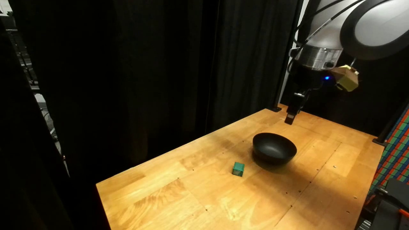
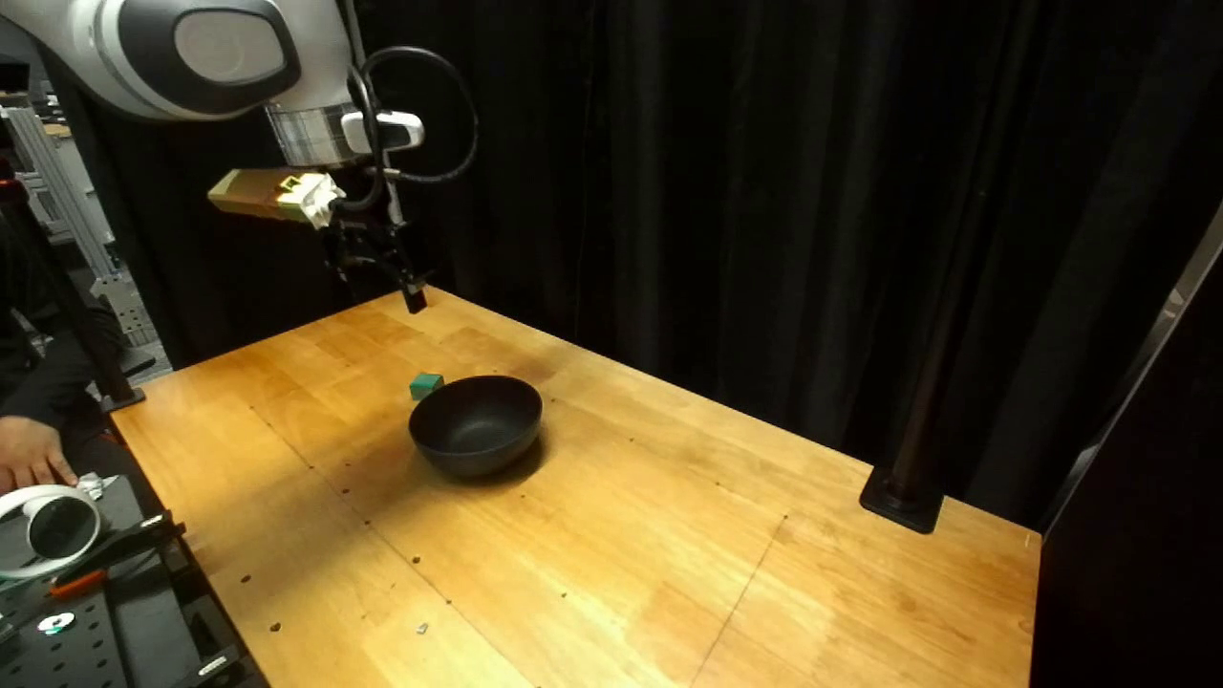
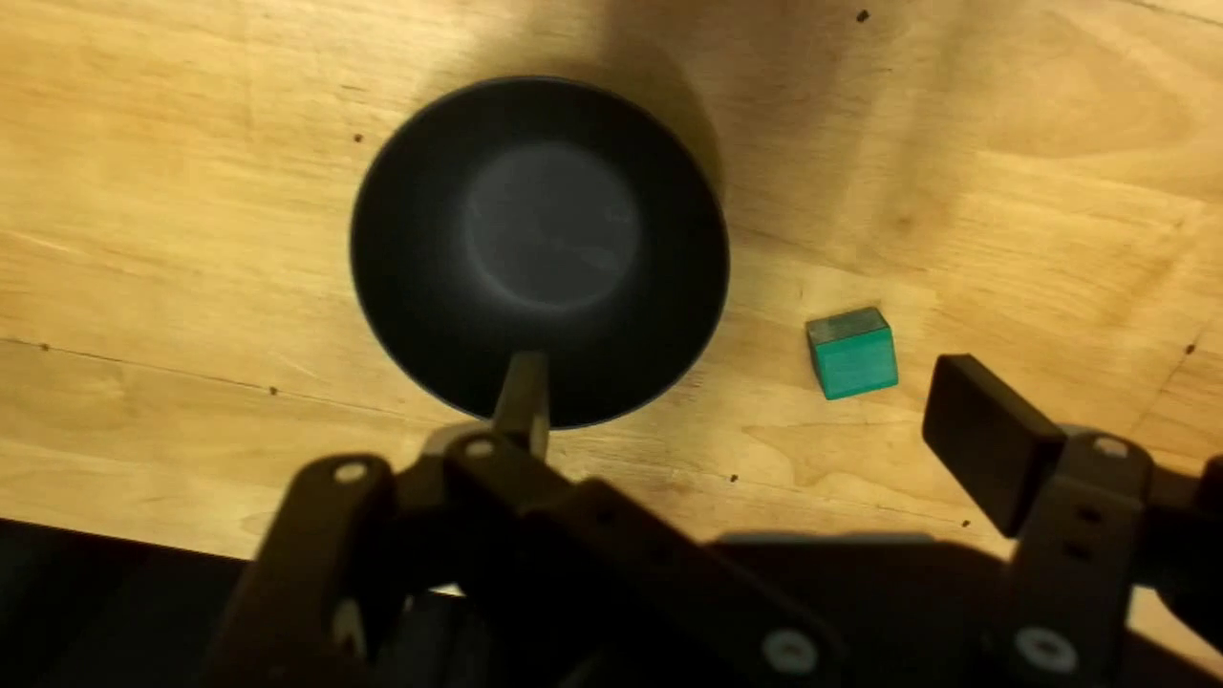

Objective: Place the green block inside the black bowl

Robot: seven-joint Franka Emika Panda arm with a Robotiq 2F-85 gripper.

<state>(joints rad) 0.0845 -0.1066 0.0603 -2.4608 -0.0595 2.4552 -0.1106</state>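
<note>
- Hanging well above the table (image 3: 143,191), the end effector (image 3: 750,413) had its fingers (image 3: 994,440) spread wide and gripped nothing.
- The green block (image 3: 855,365) sat on the table, lower than the end effector and, in the wrist view, ahead of its fingertips, nearer the finger on the right.
- The black bowl (image 3: 554,229) stood upright at the end effector's other side, where the opposite finger crossed its rim in the wrist view; bowl and block were near but apart.
- By its look the block was probably light, stiff and hard to break; its flat faces seemed unlikely to slip much, though an off-centre pinch might have twisted it.
- The best hold seemed to be two opposite upright sides, taken low and in the middle, after a small turn of the end effector to match the block's slant.
- Going straight down might have put a finger onto the bowl; a shift toward the block seemed needed first.
</note>
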